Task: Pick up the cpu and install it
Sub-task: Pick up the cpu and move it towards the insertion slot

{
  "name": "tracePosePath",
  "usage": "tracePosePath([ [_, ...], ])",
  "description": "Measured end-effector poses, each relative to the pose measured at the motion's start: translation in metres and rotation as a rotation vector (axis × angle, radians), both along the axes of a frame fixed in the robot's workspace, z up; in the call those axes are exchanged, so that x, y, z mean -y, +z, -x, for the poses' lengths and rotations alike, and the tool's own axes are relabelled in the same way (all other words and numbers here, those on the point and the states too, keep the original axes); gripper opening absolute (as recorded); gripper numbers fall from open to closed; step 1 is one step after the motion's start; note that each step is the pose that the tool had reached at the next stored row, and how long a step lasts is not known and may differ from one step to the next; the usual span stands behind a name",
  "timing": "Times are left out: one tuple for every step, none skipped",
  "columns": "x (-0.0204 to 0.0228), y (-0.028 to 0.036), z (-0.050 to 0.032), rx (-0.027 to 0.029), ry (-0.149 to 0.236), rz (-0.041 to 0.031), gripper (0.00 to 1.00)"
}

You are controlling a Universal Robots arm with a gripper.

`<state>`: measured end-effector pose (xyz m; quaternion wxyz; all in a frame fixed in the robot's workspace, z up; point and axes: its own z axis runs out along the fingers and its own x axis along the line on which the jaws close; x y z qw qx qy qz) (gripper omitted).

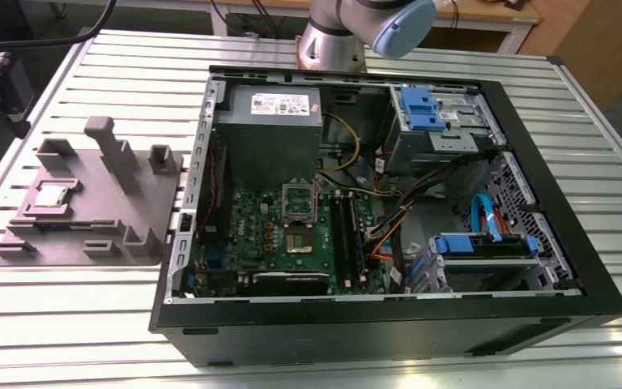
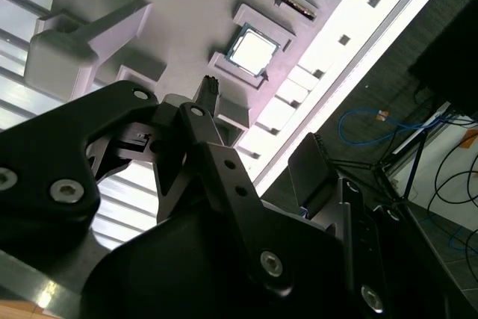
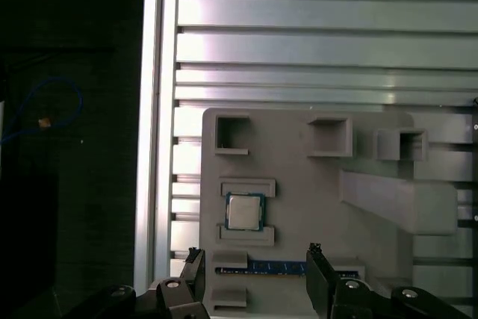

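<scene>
Hand [image 3: 254, 283] open and empty. You see the cpu [image 3: 244, 211] ahead, near its midline, untouched.

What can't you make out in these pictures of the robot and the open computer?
First wrist view: the gripper is cut off by the edge behind its open fingers.
Second wrist view: its body hides much of the grey tray holding the cpu.
Exterior view: the arm is cut off by the top edge; the motherboard socket is too small to judge.
</scene>
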<state>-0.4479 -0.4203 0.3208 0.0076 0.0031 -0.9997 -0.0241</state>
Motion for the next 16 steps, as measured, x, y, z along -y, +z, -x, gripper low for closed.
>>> tracePosePath([
  [0.0003,0.0,0.0,0.0,0.0,0.0,0.65],
  [0.0006,-0.0001,0.0,0.0,0.0,0.0,0.65],
  [0.0009,-0.0001,0.0,0.0,0.0,0.0,0.65],
  [0.0012,-0.0001,0.0,0.0,0.0,0.0,0.65],
  [0.0015,-0.0001,0.0,0.0001,0.0,0.0,0.65],
  [0.0019,-0.0001,0.0,0.0,0.0,0.0,0.65],
  [0.0022,-0.0001,0.0,0.0,0.0,0.0,0.65],
  [0.0025,-0.0001,0.0,0.0,0.0,0.0,0.65],
  [0.0028,-0.0001,0.0,0.0,0.0,0.0,0.65],
  [0.0031,-0.0001,0.0,0.0,0.0,0.0,0.65],
  [0.0034,-0.0001,0.0,0.0,0.0,0.0,0.65],
  [0.0037,-0.0001,0.0,-0.0001,0.0,0.0,0.65],
  [0.004,-0.0002,0.0,0.0,0.0,-0.0001,0.65],
  [0.0043,-0.0002,0.0,0.0001,0.0,0.0,0.65],
  [0.0047,-0.0002,0.0,0.0001,0.0,0.0,0.65],
  [0.005,-0.0002,0.0,-0.0001,0.0,0.0,0.65],
])
